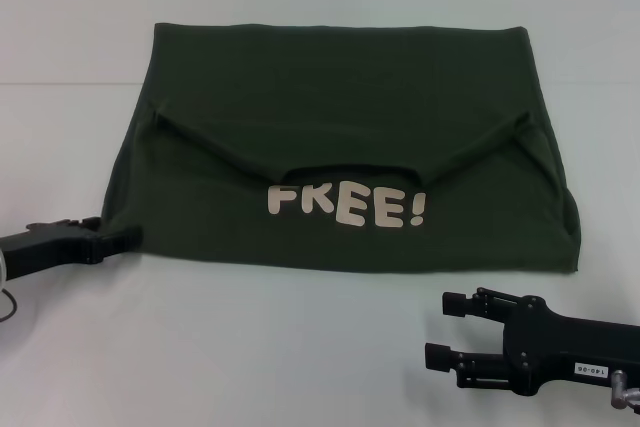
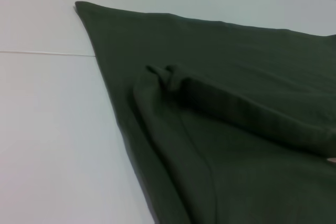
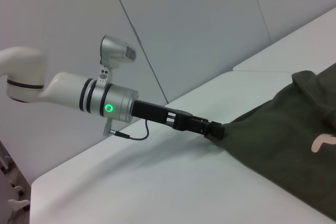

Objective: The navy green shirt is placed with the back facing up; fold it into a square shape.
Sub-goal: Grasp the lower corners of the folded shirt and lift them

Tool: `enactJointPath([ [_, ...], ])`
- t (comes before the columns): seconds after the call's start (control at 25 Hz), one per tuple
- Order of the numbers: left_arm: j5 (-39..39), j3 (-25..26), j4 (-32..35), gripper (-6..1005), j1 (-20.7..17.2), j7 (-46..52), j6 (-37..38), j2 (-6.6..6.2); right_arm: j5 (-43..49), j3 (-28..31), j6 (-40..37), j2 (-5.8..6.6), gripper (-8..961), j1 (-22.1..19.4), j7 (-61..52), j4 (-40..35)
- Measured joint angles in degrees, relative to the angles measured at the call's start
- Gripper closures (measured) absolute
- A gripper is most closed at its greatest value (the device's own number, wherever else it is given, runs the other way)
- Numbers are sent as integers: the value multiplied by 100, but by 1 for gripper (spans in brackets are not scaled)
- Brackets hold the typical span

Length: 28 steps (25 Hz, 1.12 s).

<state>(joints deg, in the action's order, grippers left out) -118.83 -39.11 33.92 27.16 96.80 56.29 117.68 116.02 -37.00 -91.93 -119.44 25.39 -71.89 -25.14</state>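
Observation:
The navy green shirt lies spread on the white table, its near part folded over so the pale "FREE!" lettering faces up. At the shirt's near left corner, my left gripper is low on the table and shut on the fabric edge; the right wrist view shows the left gripper pinching that corner of the shirt. The left wrist view shows folds of the shirt and the white table. My right gripper is open and holds nothing, off the cloth near its near right corner.
The white table carries nothing but the shirt, with bare surface in front of it and on both sides. A seam runs across the table at the back left. Grey wall panels stand beyond the left arm.

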Motion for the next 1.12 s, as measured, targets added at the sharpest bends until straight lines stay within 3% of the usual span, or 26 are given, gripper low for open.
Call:
enactJointPath([
  [0.2,0,-74,30,291,5,5,60,12,0,0,0,0,54,1,0,7],
  [0.84,-95,-137,62,653,40,56,-95,43,-1,0,0,0,53,-5,0,64],
  [1.12,-96,-108,62,873,44,59,-92,44,-35,95,-61,6,53,-16,-216,4],
])
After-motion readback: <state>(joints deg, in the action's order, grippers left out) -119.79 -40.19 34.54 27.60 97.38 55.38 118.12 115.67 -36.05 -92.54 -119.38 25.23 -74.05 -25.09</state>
